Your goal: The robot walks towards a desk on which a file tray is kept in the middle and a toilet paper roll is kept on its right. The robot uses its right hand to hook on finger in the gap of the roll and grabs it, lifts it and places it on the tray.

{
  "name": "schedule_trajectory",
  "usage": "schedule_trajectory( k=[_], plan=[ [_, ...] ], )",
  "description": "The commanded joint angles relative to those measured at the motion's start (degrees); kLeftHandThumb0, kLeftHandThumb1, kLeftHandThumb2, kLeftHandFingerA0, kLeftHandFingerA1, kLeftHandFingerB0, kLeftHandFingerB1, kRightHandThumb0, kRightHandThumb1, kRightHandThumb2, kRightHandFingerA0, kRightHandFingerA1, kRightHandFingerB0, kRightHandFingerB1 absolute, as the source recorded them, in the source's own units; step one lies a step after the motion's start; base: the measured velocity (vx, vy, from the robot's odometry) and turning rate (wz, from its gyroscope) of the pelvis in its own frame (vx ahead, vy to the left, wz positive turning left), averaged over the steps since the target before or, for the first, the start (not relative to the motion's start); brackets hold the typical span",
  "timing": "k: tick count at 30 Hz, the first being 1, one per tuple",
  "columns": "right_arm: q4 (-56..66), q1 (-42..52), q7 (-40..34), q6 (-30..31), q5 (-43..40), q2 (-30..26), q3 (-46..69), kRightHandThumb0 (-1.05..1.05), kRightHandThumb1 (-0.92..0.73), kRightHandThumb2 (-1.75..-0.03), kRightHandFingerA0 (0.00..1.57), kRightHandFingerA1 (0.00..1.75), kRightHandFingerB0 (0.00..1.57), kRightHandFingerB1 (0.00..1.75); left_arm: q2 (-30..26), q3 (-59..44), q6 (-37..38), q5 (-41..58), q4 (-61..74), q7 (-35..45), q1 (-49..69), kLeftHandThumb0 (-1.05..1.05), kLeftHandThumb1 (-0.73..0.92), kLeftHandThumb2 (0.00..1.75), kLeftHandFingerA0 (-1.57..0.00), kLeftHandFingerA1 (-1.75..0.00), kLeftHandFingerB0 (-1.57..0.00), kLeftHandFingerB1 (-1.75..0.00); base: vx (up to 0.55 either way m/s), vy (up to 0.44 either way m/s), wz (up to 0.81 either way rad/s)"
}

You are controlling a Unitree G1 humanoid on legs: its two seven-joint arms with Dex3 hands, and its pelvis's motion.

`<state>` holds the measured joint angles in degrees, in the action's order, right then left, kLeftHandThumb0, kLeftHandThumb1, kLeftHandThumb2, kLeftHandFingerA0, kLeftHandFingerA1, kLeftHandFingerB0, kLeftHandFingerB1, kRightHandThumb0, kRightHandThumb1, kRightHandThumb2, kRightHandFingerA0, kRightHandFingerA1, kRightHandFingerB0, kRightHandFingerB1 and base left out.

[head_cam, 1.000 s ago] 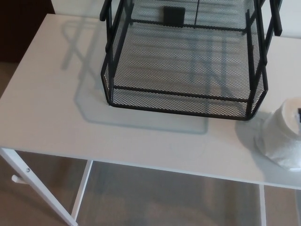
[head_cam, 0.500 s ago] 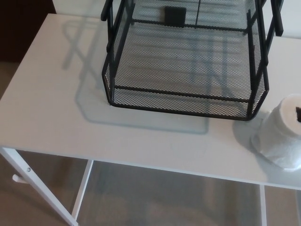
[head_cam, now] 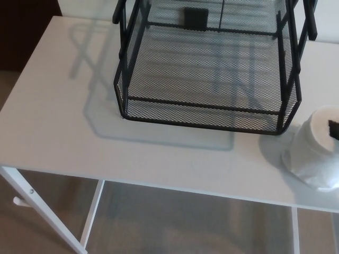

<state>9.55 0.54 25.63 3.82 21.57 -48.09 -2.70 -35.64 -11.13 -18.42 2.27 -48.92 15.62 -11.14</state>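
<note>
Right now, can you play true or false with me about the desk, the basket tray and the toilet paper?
1. The tray is made of black wire mesh. True.
2. The toilet paper roll lies inside the tray. False: it stands on the desk, outside the tray's front right corner.
3. The tray is empty. True.
4. The desk is black. False: it is white.
5. Something small and black shows at the hole of the roll, at the picture's right edge. True, but too little shows to say what it is.
</note>
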Motion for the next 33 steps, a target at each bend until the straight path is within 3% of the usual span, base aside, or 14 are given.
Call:
schedule_trajectory(
  k=[1, 2, 3, 4, 6, 7, 8, 9, 12, 13, 18, 25, 30, 33],
  plan=[
    [-2.58, -3.28, -2.81, -2.45, 6.28, 1.27, -4.02, -0.39, -0.58, -0.58, 0.84, 0.63, 0.31, 0.33, -0.83, 0.52, 1.01, -1.10, -0.31, -0.36, 0.04, -0.40, 0.53, 1.12, -0.06, -0.57, 0.00, -0.52, 0.00, 0.000, 0.00],
    [-1.91, -3.73, -3.18, -1.24, 8.18, 1.46, -5.06, -0.39, -0.58, -0.58, 0.88, 0.65, 0.33, 0.34, -0.72, 0.90, 1.27, -1.42, -0.17, -0.52, 0.21, -0.81, 0.92, 0.69, -0.16, -0.66, -0.12, -0.49, 0.00, 0.000, 0.00],
    [-2.04, -4.38, -3.30, -1.37, 9.31, 1.31, -5.87, -0.37, -0.58, -0.58, 0.92, 0.70, 0.35, 0.34, -0.69, 0.89, 1.33, -1.32, -0.31, -0.60, 0.11, -0.80, 0.92, 0.69, -0.17, -0.67, -0.13, -0.50, 0.00, 0.000, 0.00],
    [-2.53, -5.27, -4.00, -1.87, 11.07, 1.23, -6.98, -0.34, -0.58, -0.58, 0.93, 0.81, 0.38, 0.35, -0.67, 0.65, 0.71, -0.86, 0.13, -0.29, 0.16, -0.39, 0.54, 1.12, -0.06, -0.57, -0.01, -0.52, 0.00, 0.000, 0.00],
    [-4.35, -6.45, -6.98, -3.37, 14.45, 0.87, -8.73, -0.21, -0.56, -0.57, 0.90, 1.25, 0.53, 0.41, -0.63, 0.86, 0.59, -0.88, 0.41, -0.18, 0.16, -0.39, 0.53, 1.12, -0.06, -0.56, -0.01, -0.52, 0.00, 0.000, 0.00],
    [-5.66, -7.26, -8.86, -4.46, 16.56, 0.76, -9.81, -0.21, -0.56, -0.57, 0.90, 1.25, 0.53, 0.41, -0.68, 0.99, 0.69, -1.02, 0.50, -0.19, 0.25, -0.39, 0.53, 1.12, -0.06, -0.56, -0.01, -0.52, 0.00, 0.000, 0.00],
    [-9.05, -8.77, -13.17, -6.78, 19.57, 0.80, -11.55, -0.14, -0.58, -0.58, 0.87, 1.39, 0.60, 0.44, -0.69, 1.24, 1.36, -1.37, 0.37, -0.61, 0.39, -0.80, 0.92, 0.69, -0.16, -0.65, -0.13, -0.49, 0.00, 0.000, 0.00],
    [-10.34, -9.24, -14.86, -7.49, 20.35, 0.70, -11.96, -0.11, -0.61, -0.60, 0.87, 1.44, 0.70, 0.48, -0.70, 1.22, 1.75, -1.28, -0.14, -0.42, 0.27, -0.39, 0.54, 1.12, -0.07, -0.57, -0.01, -0.52, 0.00, 0.000, 0.00],
    [-12.59, -10.31, -17.63, -7.88, 22.20, 0.33, -13.11, -0.13, -0.64, -0.66, 0.91, 1.39, 0.90, 0.60, -0.53, 0.42, 1.09, -0.24, -0.47, -0.10, -0.06, -0.39, 0.54, 1.12, -0.06, -0.57, 0.00, -0.52, 0.00, 0.000, 0.00],
    [-13.67, -10.57, -20.81, -6.83, 24.36, 0.53, -13.45, -0.15, -0.63, -0.60, 0.94, 1.40, 0.99, 0.59, -0.59, 0.89, 0.97, -0.84, -0.16, -0.72, -0.11, -0.79, 0.92, 0.69, -0.17, -0.67, -0.14, -0.49, 0.00, 0.000, 0.00],
    [-15.00, -10.76, -24.07, -6.18, 24.22, 1.45, -13.24, -0.21, -0.62, -0.62, 0.89, 1.57, 0.93, 0.65, -0.88, 1.18, 1.85, -1.04, -0.78, -0.55, -0.35, -0.79, 0.92, 0.70, -0.18, -0.68, -0.14, -0.50, 0.00, 0.000, 0.00],
    [-16.33, -8.00, -30.66, -12.43, 19.75, 1.50, -9.24, -0.18, -0.66, -0.78, 0.98, 1.40, 0.97, 0.73, -1.47, 2.68, 3.26, -2.19, -1.28, -0.39, 0.47, -0.80, 0.92, 0.69, -0.20, -0.68, -0.15, -0.50, 0.00, 0.000, 0.00],
    [-17.00, -6.22, -36.87, -13.88, 18.47, 2.35, -5.31, -0.22, -0.53, -0.59, 0.98, 1.50, 0.97, 0.65, -1.04, 1.35, 0.98, -0.96, 0.18, -1.07, 1.15, -0.79, 0.92, 0.68, -0.21, -0.67, -0.17, -0.49, 0.00, 0.000, 0.00],
    [-12.64, -3.20, -34.78, -10.98, 14.81, 3.59, 0.42, -0.16, -0.56, -0.80, 0.96, 1.44, 0.97, 0.70, -0.76, 1.49, 2.19, -1.04, -0.23, -1.02, 1.57, -0.80, 0.92, 0.69, -0.21, -0.69, -0.15, -0.49, 0.00, 0.000, 0.00]
  ],
)
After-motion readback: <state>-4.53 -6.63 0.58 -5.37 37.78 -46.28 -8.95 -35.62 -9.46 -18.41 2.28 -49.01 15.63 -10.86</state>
